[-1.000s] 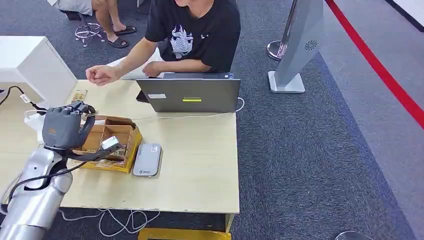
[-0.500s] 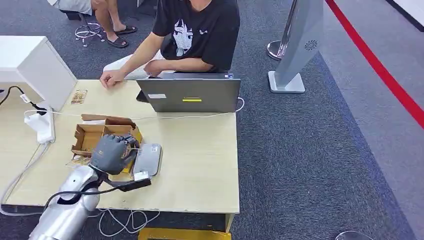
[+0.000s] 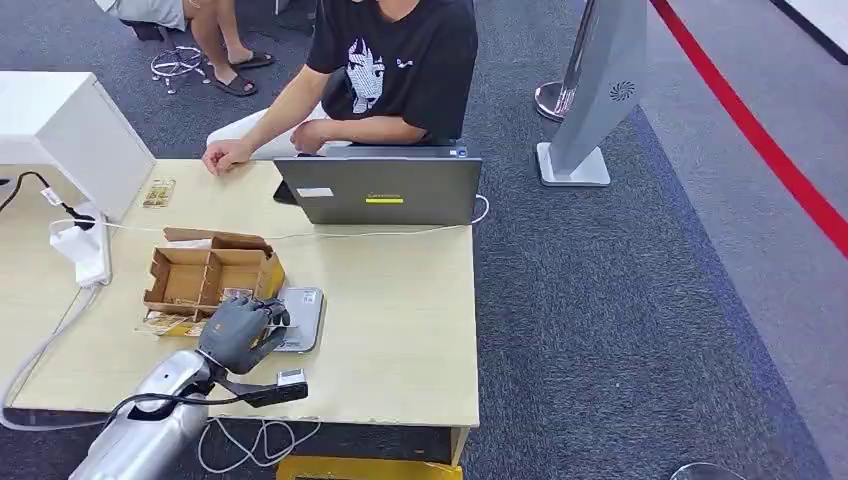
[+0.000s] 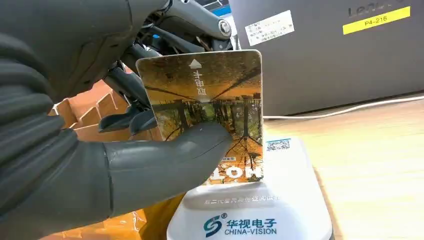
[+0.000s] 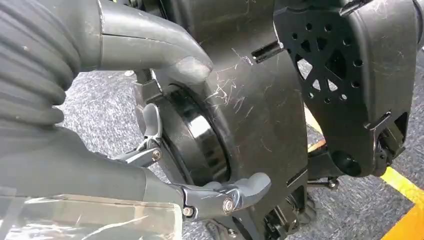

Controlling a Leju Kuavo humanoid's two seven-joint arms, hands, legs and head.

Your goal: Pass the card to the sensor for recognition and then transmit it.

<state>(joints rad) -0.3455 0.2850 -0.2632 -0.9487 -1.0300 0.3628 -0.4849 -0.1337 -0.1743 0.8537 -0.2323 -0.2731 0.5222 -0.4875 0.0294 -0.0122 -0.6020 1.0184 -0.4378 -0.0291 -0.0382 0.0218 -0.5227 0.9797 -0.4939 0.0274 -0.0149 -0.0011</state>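
left hand (image 3: 240,332) pinches card (image 4: 205,112), now lowered over reader (image 3: 297,317) from beside box (image 3: 205,275) | right hand (image 5: 150,145) spread, holding nothing | person's hand (image 3: 226,156) resting on table (image 3: 400,330)

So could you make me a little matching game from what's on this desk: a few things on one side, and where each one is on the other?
Things:
1. card
2. card reader
3. cardboard box
4. laptop

Places:
A. at the far edge of the table, in front of the seated person
B. flat on the table, just right of the cardboard box
C. held in the left hand, over the card reader
D. open, with dividers inside, left of the card reader

Pairs: 1-C, 2-B, 3-D, 4-A
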